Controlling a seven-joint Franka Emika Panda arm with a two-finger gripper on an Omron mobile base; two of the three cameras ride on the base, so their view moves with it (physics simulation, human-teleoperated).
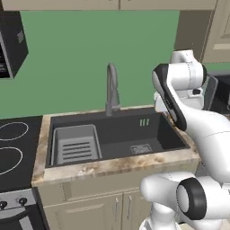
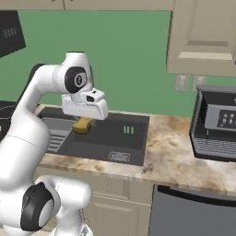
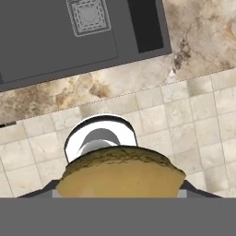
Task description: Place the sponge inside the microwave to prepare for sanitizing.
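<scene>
In front of counter, tool (image 2: 84,120) clamps sponge (image 2: 83,125), long axis crosswise to fingers

White glossy arm (image 2: 27,120), rounded segments; black ring joints, one at shoulder (image 1: 192,199), one near the wrist (image 2: 76,79). Boxy white hand housing (image 2: 85,108) with small dark camera slot.

Rough porous sponge (image 3: 120,174), mottled stone counter (image 3: 203,32)

Beige marbled counter (image 2: 175,152) carries a dark inset sink (image 1: 121,134) with a grey rack (image 1: 75,144) in its left half, faucet (image 1: 112,90) at the far rim, silver-black appliance (image 2: 215,124) on the right.
</scene>
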